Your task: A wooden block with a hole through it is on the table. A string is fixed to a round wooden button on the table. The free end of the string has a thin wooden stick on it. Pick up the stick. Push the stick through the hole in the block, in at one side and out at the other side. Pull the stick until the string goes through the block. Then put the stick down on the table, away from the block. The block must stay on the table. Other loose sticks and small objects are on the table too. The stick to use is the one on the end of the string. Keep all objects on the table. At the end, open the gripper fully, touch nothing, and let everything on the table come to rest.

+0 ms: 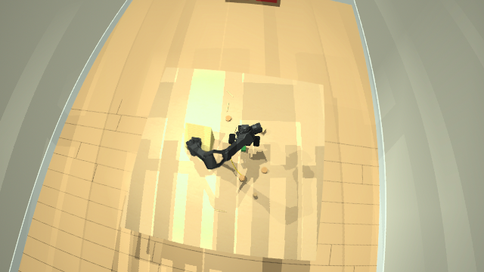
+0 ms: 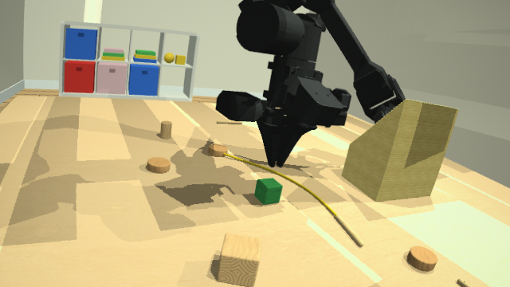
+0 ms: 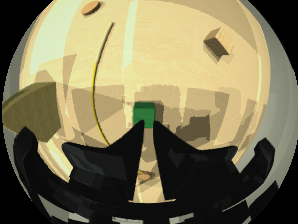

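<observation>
The stick [image 2: 350, 232] [image 3: 104, 39] lies on the table at the free end of the yellow string [image 2: 303, 186] [image 3: 94, 95]. The string curves to its round button [image 1: 242, 177] [image 2: 218, 150] [image 3: 144, 176]. The wooden block [image 1: 200, 132] [image 2: 394, 159] [image 3: 37, 112] stands with a sloped side; its hole cannot be seen in these views. My gripper [image 2: 276, 164] [image 3: 148, 124] points down above the table, between the button and the green cube in the exterior view. It is nearly closed, with a narrow gap between the tips and nothing held. The stick is well away from the fingers.
A green cube [image 1: 243, 149] [image 2: 268, 191] lies near the string. A wooden cube [image 2: 240, 260] [image 3: 218, 42], loose buttons [image 2: 158, 164] [image 2: 422, 258] and an upright peg [image 1: 255, 196] [image 2: 166, 130] stand around. Loose sticks [image 2: 229, 123] [image 2: 464, 283] lie farther out.
</observation>
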`<state>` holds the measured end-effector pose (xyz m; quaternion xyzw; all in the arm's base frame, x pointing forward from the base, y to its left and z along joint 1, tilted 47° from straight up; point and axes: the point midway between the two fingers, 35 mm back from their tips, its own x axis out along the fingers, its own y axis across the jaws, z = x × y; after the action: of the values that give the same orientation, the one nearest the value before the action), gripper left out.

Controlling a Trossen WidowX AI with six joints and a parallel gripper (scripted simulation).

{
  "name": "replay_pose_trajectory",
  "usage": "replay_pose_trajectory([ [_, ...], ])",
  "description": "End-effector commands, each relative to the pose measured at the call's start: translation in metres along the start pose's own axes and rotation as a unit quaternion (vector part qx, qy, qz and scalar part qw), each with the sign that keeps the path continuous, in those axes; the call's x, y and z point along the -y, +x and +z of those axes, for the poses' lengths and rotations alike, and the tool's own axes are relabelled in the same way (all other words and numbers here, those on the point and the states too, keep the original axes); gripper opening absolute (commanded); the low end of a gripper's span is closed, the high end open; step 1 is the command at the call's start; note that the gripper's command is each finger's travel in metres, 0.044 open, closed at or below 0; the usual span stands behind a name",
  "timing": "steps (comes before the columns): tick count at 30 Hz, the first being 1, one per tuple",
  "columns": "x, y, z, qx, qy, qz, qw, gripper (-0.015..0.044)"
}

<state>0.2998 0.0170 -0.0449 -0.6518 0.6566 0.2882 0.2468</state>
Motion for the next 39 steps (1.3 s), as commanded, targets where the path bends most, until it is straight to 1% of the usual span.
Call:
replay_pose_trajectory([
  [1,-0.036,-0.002,0.042,0.004,0.036,0.001,0.999,0.0131],
  [3,-0.063,-0.002,0.064,0.002,0.074,0.002,0.997,0.0184],
  [5,-0.081,0.0,0.075,-0.001,0.099,0.003,0.995,0.0236],
  [13,-0.083,0.0,0.076,-0.001,0.102,0.003,0.995,0.044],
  [25,-0.083,0.0,0.076,-0.001,0.102,0.003,0.995,0.0125],
  [39,-0.083,0.003,0.077,-0.001,0.102,0.003,0.995,0.0121],
])
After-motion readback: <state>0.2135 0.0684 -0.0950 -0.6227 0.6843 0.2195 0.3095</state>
